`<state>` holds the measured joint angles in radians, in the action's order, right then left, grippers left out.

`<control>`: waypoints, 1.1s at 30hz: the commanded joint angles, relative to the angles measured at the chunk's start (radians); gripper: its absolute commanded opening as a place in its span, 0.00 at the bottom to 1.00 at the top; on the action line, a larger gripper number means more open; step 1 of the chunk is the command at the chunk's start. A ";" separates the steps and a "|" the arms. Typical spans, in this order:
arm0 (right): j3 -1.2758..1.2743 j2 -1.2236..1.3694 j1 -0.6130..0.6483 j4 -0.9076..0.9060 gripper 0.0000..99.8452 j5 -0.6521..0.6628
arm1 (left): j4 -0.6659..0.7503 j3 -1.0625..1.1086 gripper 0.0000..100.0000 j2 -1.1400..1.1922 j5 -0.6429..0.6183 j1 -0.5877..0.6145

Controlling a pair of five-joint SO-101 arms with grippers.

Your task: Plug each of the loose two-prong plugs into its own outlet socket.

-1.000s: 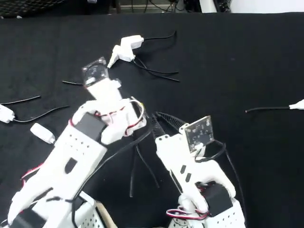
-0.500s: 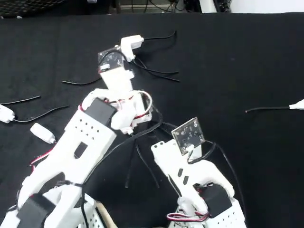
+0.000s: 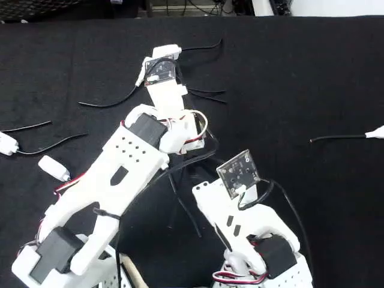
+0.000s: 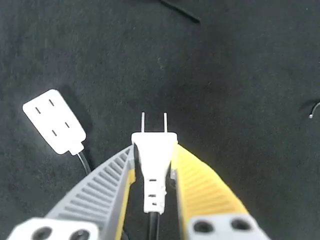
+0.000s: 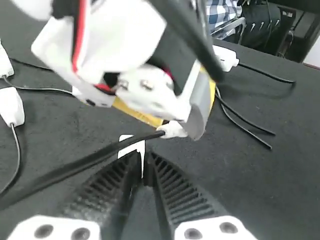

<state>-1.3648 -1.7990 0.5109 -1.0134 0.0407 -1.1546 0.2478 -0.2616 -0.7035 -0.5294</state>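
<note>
My left gripper (image 4: 152, 159) is shut on a white two-prong plug (image 4: 153, 140), prongs pointing away from the wrist, well above the black table. A white outlet socket (image 4: 54, 127) with two pairs of slots lies close beside it, apart from the prongs. In the high view the left arm (image 3: 129, 162) stretches to the far middle, its wrist next to that socket (image 3: 168, 53). My right gripper (image 5: 143, 167) is shut well above the table behind the left wrist. The plug's black cable (image 5: 75, 167) runs across its fingertips; I cannot tell whether it is pinched.
More white plugs and sockets with black cables lie at the left edge (image 3: 7, 143), beside it (image 3: 54, 168), and at the right edge (image 3: 377, 132). Loose black cables (image 3: 180, 207) trail between the two arms. The rest of the right side of the table (image 3: 312, 78) is bare cloth.
The left arm has swung mainly to the right, carrying the plug. The right arm has drawn back slightly and shifted left.
</note>
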 commanded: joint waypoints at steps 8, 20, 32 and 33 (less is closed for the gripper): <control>0.170 -0.122 0.011 -0.091 0.01 0.095 | 0.025 0.054 0.03 -0.135 0.192 -0.065; 0.173 -0.120 -0.035 -0.115 0.01 0.100 | 0.094 0.087 0.03 -0.144 0.021 0.035; -0.068 -0.097 -0.226 0.103 0.01 0.005 | -0.150 -0.214 0.03 0.181 -0.354 0.242; -0.074 -0.097 -0.226 0.104 0.01 0.005 | -0.213 -0.275 0.03 0.235 -0.354 0.243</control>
<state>-1.4216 -1.8006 0.3038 -0.9505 0.0621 -1.1868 0.2018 -0.1726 -1.0426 -0.3023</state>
